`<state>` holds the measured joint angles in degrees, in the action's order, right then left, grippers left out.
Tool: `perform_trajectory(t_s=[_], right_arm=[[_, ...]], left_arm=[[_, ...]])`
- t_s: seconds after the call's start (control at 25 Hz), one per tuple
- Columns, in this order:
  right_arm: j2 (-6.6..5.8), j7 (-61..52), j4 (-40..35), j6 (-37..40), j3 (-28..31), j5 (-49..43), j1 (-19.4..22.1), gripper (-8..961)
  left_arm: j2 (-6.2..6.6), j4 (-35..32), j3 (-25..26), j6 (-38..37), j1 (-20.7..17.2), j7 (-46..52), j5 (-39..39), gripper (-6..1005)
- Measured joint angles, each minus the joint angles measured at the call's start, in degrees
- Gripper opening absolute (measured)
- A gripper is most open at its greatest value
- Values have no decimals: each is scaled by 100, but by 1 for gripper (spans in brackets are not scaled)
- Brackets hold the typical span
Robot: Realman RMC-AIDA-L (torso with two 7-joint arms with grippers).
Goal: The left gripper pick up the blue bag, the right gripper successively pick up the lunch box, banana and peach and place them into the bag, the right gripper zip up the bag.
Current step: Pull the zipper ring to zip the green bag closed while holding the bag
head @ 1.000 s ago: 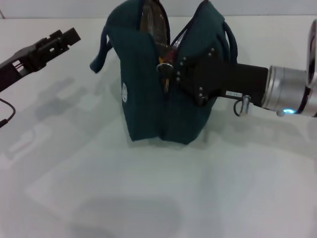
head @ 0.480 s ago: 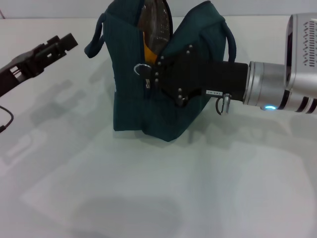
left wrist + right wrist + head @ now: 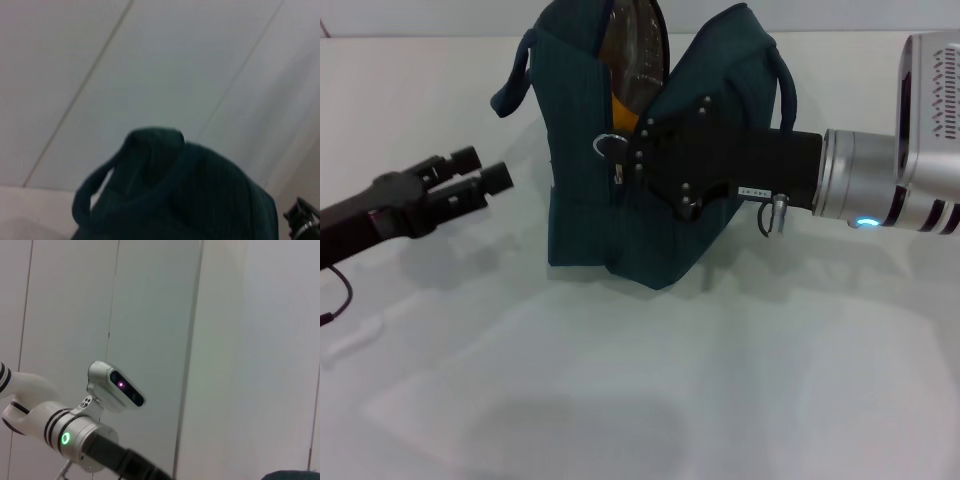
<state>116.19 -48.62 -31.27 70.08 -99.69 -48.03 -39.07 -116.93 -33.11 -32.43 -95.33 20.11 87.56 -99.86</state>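
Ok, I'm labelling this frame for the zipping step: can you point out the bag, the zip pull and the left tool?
bag (image 3: 590, 230): head view, its front side panel.
zip pull (image 3: 609, 146): head view, the metal ring.
left tool (image 3: 480, 178): head view, between its fingertips.

Our right gripper (image 3: 638, 148) is black, studded with small silver screws, with a white label strip, a silver cylindrical wrist (image 3: 855, 188) and a blue light. Our left gripper (image 3: 480, 172) is matte black, trailing a thin black cable (image 3: 334, 300).

I see blue bag (image 3: 620, 200) upright on table, mouth half open, lunch box (image 3: 630, 45) and banana (image 3: 618, 108) inside.
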Motion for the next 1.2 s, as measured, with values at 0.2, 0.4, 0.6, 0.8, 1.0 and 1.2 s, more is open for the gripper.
perform_trajectory(t_s=[0.2,0.4,0.6,0.8,1.0,1.2], right_arm=[[0,-11,12,6,-11,3,5,5],[0,-14,11,3,-19,4,15,5],[1,-16,12,-4,-22,4,17,5],[1,-16,15,-14,-25,4,27,5],[0,-16,16,-23,-31,4,24,5],[0,-12,16,-28,-33,4,17,5]], left_arm=[[-76,-3,-7,-10,86,-17,-220,890],[-204,38,-9,55,276,-135,-414,890],[-241,91,-9,64,442,-124,-598,889],[-252,242,-26,71,533,-145,-613,889],[-252,279,-242,212,575,-153,-613,889],[-260,288,-372,329,607,-152,-613,888]])
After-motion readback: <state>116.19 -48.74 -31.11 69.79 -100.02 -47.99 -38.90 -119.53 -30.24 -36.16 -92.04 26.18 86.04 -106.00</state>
